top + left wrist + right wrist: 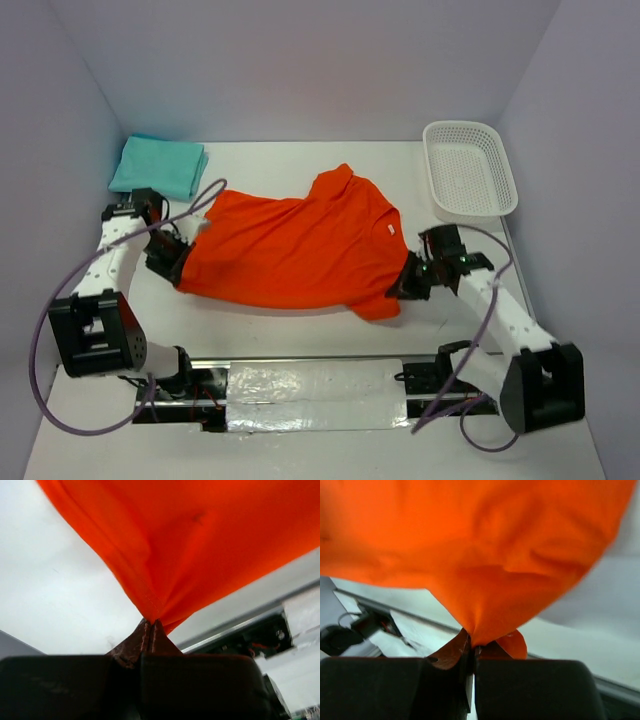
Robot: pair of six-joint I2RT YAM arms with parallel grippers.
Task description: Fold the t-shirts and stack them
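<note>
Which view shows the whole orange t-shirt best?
Top external: the orange t-shirt is seen whole, spread out, collar and sleeve visible. Left wrist shows only cloth pinched in the left gripper; right wrist only cloth pinched in the right gripper.

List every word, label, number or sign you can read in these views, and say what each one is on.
No text can be read in any view.
White tag near the collar of the orange t-shirt: too small to read.
</note>
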